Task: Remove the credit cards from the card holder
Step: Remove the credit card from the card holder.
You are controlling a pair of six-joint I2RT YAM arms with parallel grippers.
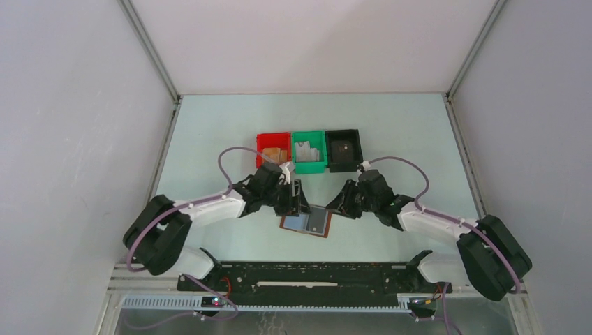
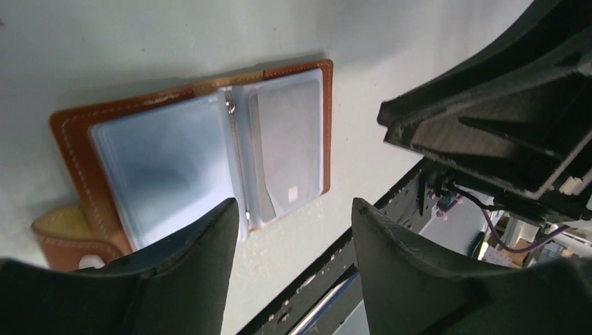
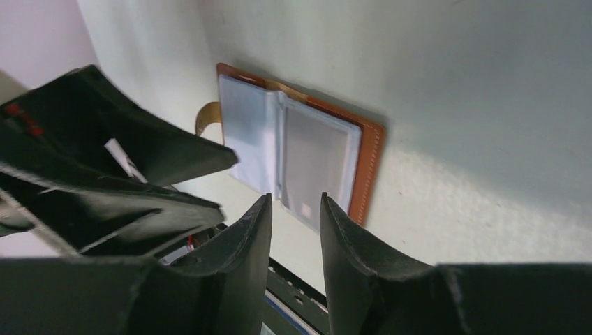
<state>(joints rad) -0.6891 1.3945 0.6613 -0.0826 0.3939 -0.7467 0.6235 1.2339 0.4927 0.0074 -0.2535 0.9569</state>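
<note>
Pale green table, holder lying flat and open near the front edge, right between both arms. Left gripper hangs just above it, claw spread wide, nothing in it. Right gripper has only a narrow gap, also gripping nothing. One grey card sits sleeved in the holder's right panel.

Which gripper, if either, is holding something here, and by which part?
Neither. The left gripper and the right gripper are both open near the opened card holder, with nothing between their fingers.
</note>
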